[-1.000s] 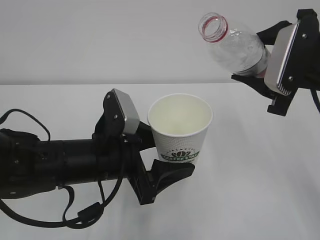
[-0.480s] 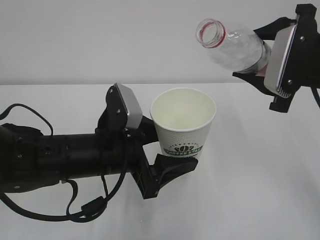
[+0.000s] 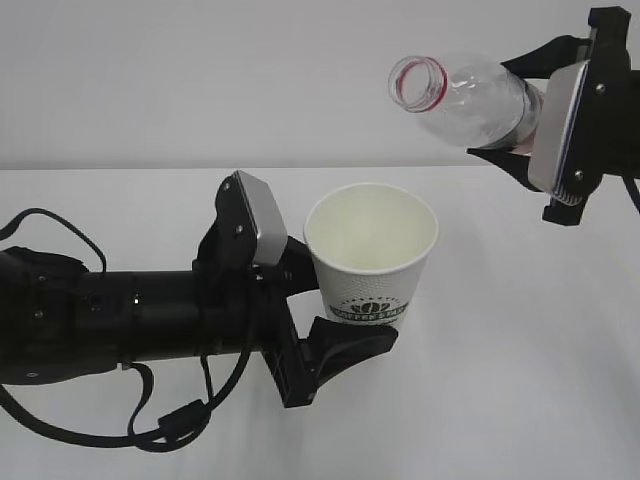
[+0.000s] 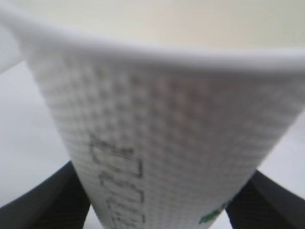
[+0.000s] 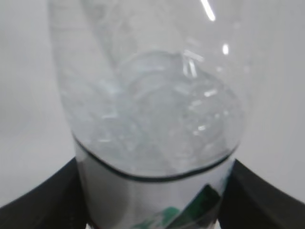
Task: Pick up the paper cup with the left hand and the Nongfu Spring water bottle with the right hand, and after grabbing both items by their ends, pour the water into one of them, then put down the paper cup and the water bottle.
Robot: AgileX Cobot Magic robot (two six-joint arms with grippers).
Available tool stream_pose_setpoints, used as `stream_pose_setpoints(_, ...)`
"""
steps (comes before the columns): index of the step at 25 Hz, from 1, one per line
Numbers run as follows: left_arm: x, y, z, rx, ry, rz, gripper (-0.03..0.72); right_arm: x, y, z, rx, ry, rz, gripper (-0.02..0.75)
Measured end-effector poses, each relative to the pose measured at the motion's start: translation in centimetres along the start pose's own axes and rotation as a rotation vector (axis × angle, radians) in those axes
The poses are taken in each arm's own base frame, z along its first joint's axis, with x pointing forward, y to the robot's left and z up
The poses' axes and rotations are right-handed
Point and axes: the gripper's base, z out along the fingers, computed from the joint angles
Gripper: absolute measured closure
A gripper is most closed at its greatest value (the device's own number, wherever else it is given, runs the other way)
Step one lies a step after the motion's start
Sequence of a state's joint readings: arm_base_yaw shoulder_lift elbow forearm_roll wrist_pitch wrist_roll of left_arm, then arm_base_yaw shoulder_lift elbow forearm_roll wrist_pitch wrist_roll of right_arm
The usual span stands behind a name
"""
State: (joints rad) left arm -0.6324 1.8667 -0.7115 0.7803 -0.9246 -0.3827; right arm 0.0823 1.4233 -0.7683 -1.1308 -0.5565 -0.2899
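Observation:
The white paper cup point(image 3: 372, 262) with its green logo stands upright above the table, and my left gripper point(image 3: 345, 312) is shut on its lower end. Close up, the cup point(image 4: 162, 109) fills the left wrist view between the black fingers point(image 4: 40, 205). The Nongfu Spring water bottle point(image 3: 470, 98) is tipped nearly level at upper right, its red-ringed open mouth point(image 3: 416, 82) above the cup's right rim. My right gripper point(image 3: 522, 110) is shut on its labelled end point(image 5: 152, 191). Glinting clear water point(image 5: 157, 119) shows inside the bottle. No stream falls from the mouth. The cup's inside looks pale and bare.
A white table point(image 3: 520, 360) runs back to a plain light wall point(image 3: 200, 80). The left arm's black body point(image 3: 100, 320) lies low across the left side, with a cable loop point(image 3: 170, 430) hanging under it.
The bottle has tipped further down and its mouth has sunk and shifted left toward the cup. The left arm has carried the cup a little to the right. Both grips are unchanged.

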Motion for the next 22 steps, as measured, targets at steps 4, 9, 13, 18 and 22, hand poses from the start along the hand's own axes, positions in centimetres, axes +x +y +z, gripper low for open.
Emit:
stream_pose_setpoints(4, 0.01, -0.21, 0.00, 0.024, 0.001, 0.013, 0.097, 0.08, 0.02, 0.00, -0.003, 0.008, -0.032, 0.210)
stream_pose_setpoints(9, -0.18, -0.34, -0.01, 0.038, -0.020, 0.012, 0.097, 0.19, 0.04, 0.00, -0.005, 0.021, -0.054, 0.210)
stream_pose_setpoints(13, -0.22, -0.36, -0.01, 0.039, -0.024, 0.010, 0.097, 0.20, 0.02, 0.00, -0.003, 0.022, -0.071, 0.210)
stream_pose_setpoints(18, -0.22, -0.34, -0.01, 0.038, -0.025, 0.009, 0.097, 0.21, 0.03, 0.00, -0.004, 0.023, -0.102, 0.210)
stream_pose_setpoints(22, -0.20, -0.32, 0.00, 0.035, -0.025, 0.006, 0.097, 0.21, 0.03, 0.00, -0.004, 0.023, -0.116, 0.210)
